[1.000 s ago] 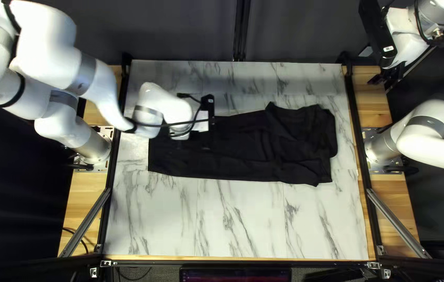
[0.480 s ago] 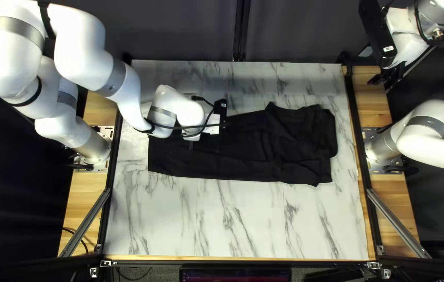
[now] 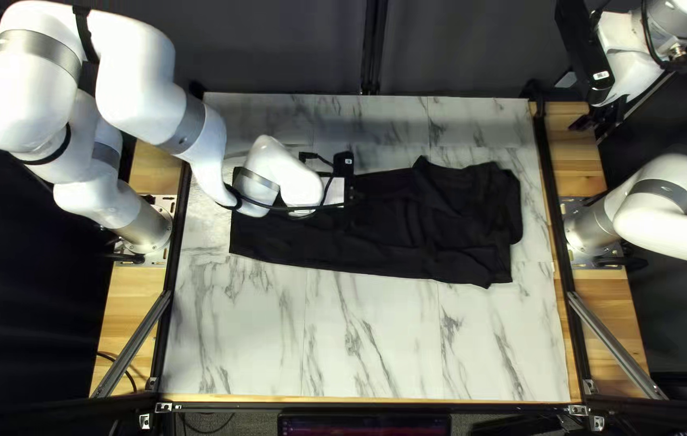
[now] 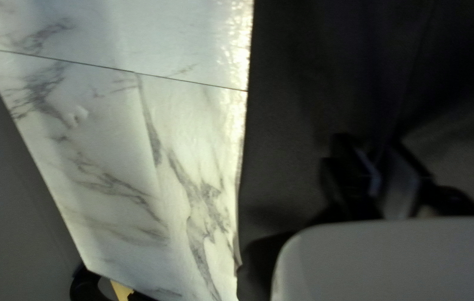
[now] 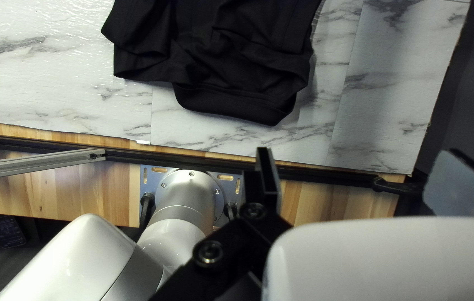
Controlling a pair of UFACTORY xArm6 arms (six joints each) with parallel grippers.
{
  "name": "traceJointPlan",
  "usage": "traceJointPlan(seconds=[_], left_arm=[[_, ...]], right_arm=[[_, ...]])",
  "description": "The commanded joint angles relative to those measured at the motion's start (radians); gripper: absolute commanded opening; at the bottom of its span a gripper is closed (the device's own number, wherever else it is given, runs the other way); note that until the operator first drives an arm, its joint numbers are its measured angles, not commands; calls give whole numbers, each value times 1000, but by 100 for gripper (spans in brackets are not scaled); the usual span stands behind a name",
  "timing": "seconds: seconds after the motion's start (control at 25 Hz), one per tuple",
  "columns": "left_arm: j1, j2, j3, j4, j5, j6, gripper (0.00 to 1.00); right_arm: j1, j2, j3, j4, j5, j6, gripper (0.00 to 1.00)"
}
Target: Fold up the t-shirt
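T-shirt, black, lay lengthwise across the marble-patterned tabletop, its smoother stretch toward the left arm and its rumpled, layered end toward the right arm's base. That long, narrow lie suggested that some folding was already in place, probably to leave a strip that could be doubled over.

The left gripper had its two fingers closed on the cloth, and a crease ran out from between them; I judged that the pinch was there to draw the fabric into line or carry it over in the next fold. The right gripper stood open, its fingers spread wide, off beyond the tabletop's far right corner in the top left view, likely parked so that the other arm had room. One risk was that a pull from a single side would drag the whole garment or skew its layers; a slow, low move seemed the right call.

Counted up, there was one garment, two arms, two grippers with two fingers each, and two slanting metal braces, one along each side of the table.
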Motion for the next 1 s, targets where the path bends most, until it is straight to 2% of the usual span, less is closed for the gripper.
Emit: traceJointPlan(seconds=[0.04,0.16,0.2,0.28,0.32,0.36,0.4,0.92,1.0], left_arm=[[-7,-2,-11,4,9,6,31],[-7,-8,-3,7,7,6,29],[-8,-9,0,7,6,5,31],[-9,-12,7,8,1,2,43],[-8,-13,8,8,-1,2,70],[-9,-13,10,7,-7,1,83],[-10,-14,12,6,-10,1,100],[3,-7,22,22,-37,-13,100],[4,-4,21,26,-38,-18,96]], right_arm=[[0,0,0,0,0,0,100],[0,0,0,0,0,0,100],[0,0,0,0,0,0,100],[0,0,0,0,0,0,100],[0,0,0,0,0,0,100],[0,0,0,0,0,0,100],[0,0,0,0,0,0,100],[0,0,0,0,0,0,100],[0,0,0,0,0,0,100]])
